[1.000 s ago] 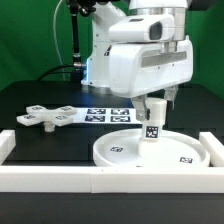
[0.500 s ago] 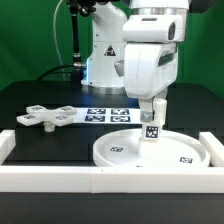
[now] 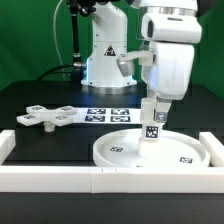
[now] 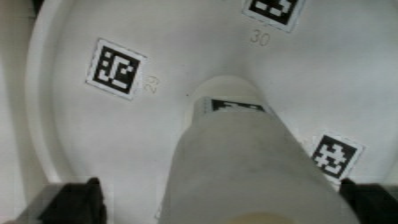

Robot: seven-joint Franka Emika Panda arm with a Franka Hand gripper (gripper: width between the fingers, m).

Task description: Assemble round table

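My gripper (image 3: 155,113) straddles the top of the short post (image 3: 152,134), which stands upright mid-disc on the round disc (image 3: 130,158) on the counter (image 3: 40,98). Whether my fingers (image 4: 75,200) actually pinch it, I cannot tell. It looks like light, stiff, slick plastic, best gripped high across its sides.

The exterior view stands off the arm, across the black worktop (image 3: 40,95) from the white arm base (image 3: 105,60). It sits a little above the surface and faces that base over the white straight border rail (image 3: 60,180), far enough back to take in the whole layout. The wrist view looks steeply down between the jaws along the short white cylindrical post (image 4: 240,160), very close to it. Both views share that post (image 3: 152,128) and the tagged face of the large rimmed round white plastic disc (image 3: 172,148) (image 4: 178,40) around it.
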